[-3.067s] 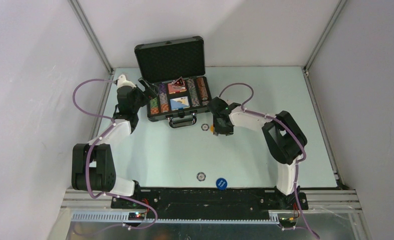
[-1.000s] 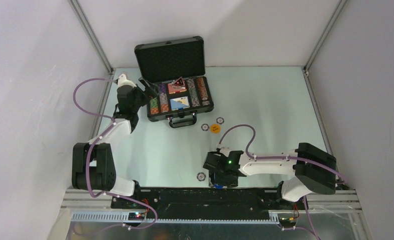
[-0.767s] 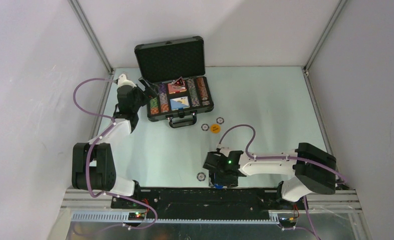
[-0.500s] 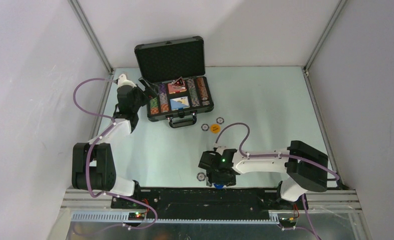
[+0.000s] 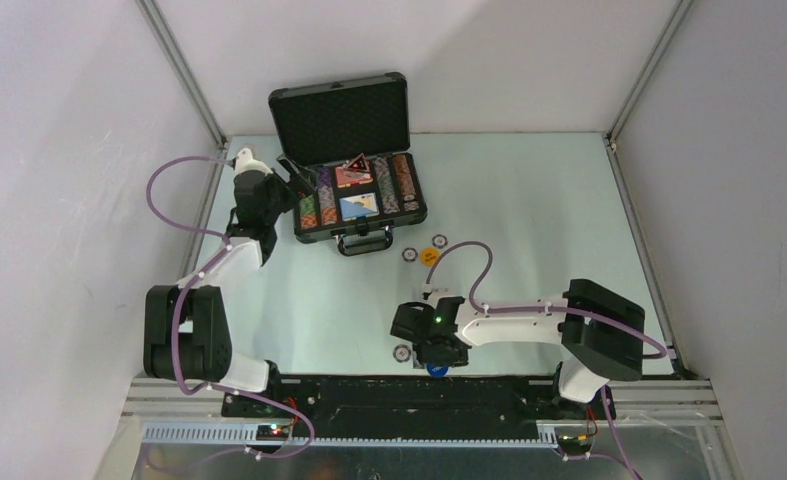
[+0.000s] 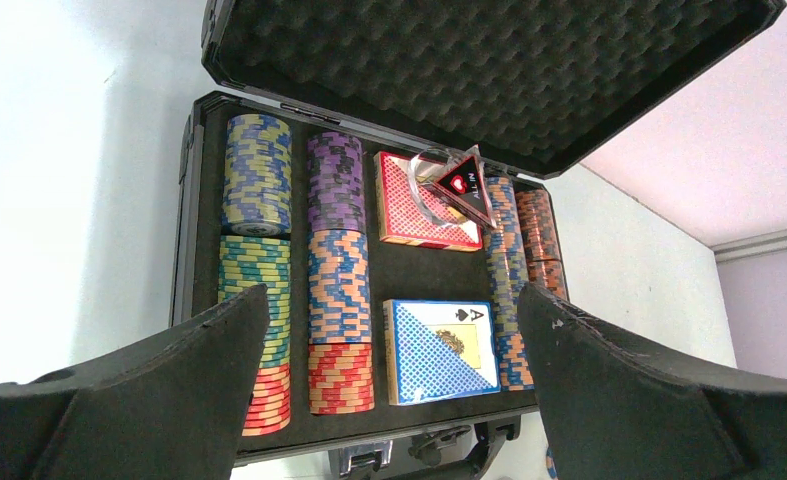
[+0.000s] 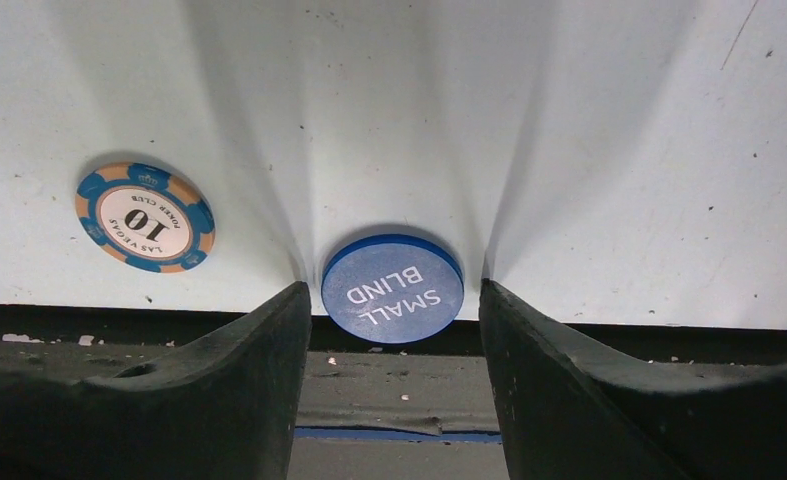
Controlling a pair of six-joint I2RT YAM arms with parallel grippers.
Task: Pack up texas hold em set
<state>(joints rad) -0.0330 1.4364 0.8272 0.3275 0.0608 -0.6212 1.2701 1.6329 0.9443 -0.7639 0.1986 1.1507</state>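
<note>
The black briefcase (image 5: 369,218) stands open at the back, lid up, with rows of chips (image 6: 339,280), a red-patterned deck (image 6: 409,205), a blue deck (image 6: 441,350) and a dark triangular marker (image 6: 466,186) on a clear button. My left gripper (image 5: 291,180) is open and empty at the case's left end; in the left wrist view (image 6: 394,300) its jaws frame the case. My right gripper (image 5: 435,352) is open, low at the near table edge. Its jaws straddle the blue "SMALL BLIND" button (image 7: 393,288), which also shows from above (image 5: 437,369), apart from both fingers.
A blue-and-orange "10" chip (image 7: 145,217) lies left of the blue button, also seen from above (image 5: 401,352). An orange button (image 5: 428,256) and two chips (image 5: 409,254) (image 5: 439,240) lie to the right of the case handle. The blue button overhangs the table's near edge above the black rail (image 7: 399,390).
The right arm left the orange button in front of the case, swung to the near edge, and over the last second shifted slightly left over the blue button. The left arm has not moved.
</note>
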